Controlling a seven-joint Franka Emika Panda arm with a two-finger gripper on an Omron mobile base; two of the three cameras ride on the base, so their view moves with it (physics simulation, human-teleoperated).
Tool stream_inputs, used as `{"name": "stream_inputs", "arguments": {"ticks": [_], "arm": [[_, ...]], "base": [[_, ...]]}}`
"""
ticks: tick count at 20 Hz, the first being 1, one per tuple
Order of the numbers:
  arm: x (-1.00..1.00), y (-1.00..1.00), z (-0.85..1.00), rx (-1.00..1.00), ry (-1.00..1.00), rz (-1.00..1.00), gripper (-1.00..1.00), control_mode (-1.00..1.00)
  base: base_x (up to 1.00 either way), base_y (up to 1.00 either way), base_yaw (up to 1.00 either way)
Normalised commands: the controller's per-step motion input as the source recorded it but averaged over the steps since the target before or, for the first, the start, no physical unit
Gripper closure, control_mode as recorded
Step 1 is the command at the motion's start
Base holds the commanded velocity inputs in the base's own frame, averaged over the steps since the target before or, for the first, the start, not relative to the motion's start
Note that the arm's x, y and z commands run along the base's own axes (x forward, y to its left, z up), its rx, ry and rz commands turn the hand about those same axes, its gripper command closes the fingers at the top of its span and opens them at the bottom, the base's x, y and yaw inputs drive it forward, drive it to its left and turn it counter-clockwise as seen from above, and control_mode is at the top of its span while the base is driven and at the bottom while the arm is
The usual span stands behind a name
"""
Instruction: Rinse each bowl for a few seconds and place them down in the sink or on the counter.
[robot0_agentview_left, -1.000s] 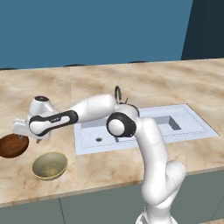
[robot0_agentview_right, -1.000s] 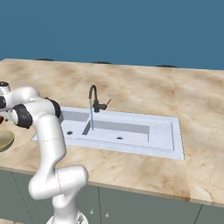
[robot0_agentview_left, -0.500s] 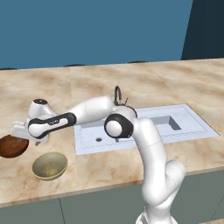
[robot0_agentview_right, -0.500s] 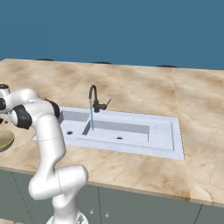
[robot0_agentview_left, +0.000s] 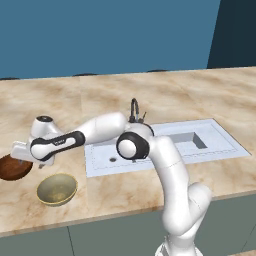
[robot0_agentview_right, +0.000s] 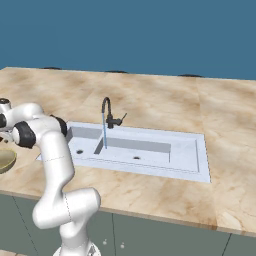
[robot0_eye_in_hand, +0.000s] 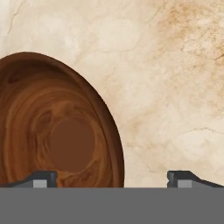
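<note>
In the hand view the reddish-brown bowl (robot0_eye_in_hand: 61, 131) runs off the left edge, and the fingers (robot0_eye_in_hand: 41, 178) show only as small dark tips at the bottom. At the left of the left base view, the arm's hand covers part of that bowl (robot0_agentview_left: 12, 169). The olive-gold bowl (robot0_agentview_right: 4, 161) is cut by the left edge of the right base view.

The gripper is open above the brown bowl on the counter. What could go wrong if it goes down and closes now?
1. In the hand view the brown bowl sits off to one side, its rim between the open fingertips, so a finger may push it instead of gripping the rim.
2. The olive bowl lies close beside it on the counter; a sliding bowl or the arm could knock it.
</note>
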Motion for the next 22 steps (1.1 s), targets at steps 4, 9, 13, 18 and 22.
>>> {"name": "stream_inputs", "arguments": {"ticks": [4,9,13,18,22], "arm": [[0.01,0.08,-0.08,0.0,0.02,0.0,1.0,-1.0],[0.0,0.0,-0.02,0.0,0.01,0.0,1.0,-1.0],[-0.01,0.0,0.0,0.0,0.0,0.0,1.0,-1.0],[-0.05,-0.04,0.06,0.0,0.03,-0.01,1.0,-1.0],[-0.01,-0.27,0.35,0.0,0.0,-0.13,1.0,-1.0]], "base": [[0.0,0.0,0.0],[0.0,0.0,0.0],[0.0,0.0,0.0],[0.0,0.0,0.0],[0.0,0.0,0.0]]}}
